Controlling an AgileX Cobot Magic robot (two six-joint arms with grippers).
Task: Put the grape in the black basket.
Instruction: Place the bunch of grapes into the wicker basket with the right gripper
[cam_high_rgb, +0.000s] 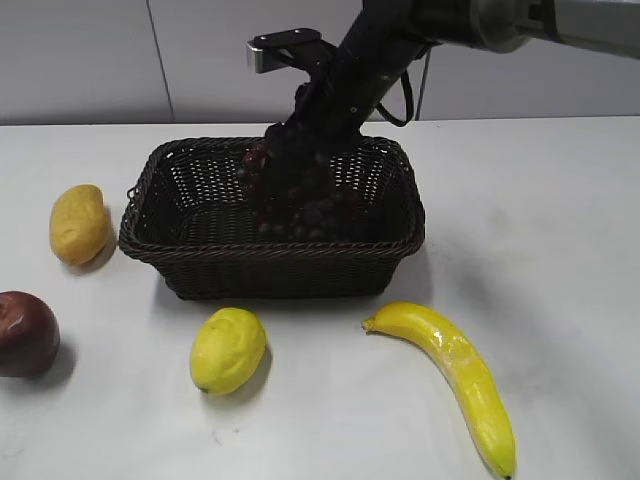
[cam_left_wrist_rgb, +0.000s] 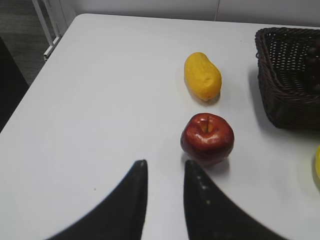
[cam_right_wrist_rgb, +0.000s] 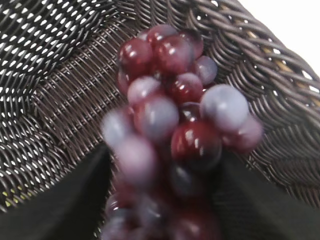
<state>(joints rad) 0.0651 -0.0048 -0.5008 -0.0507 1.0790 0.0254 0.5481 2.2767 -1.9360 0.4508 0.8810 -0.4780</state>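
The grape (cam_high_rgb: 292, 185), a bunch of dark red-purple berries, is between the wide-open fingers of my right gripper (cam_high_rgb: 310, 105) inside the black basket (cam_high_rgb: 180, 255). In the right wrist view the grape (cam_right_wrist_rgb: 170, 130) fills the space between the two dark fingers (cam_right_wrist_rgb: 162, 170), with the basket's woven wall (cam_right_wrist_rgb: 60, 90) close behind it. I cannot tell whether the bunch touches the basket floor. My left gripper (cam_left_wrist_rgb: 165, 167) is open and empty above the table, just left of a red apple (cam_left_wrist_rgb: 207, 138). The basket's corner (cam_left_wrist_rgb: 280, 95) shows at the right of that view.
On the white table a yellow mango-like fruit (cam_high_rgb: 79, 223) lies left of the basket, the red apple (cam_high_rgb: 25, 333) at the front left, a lemon (cam_high_rgb: 228, 350) in front of the basket, and a banana (cam_high_rgb: 460, 375) at the front right.
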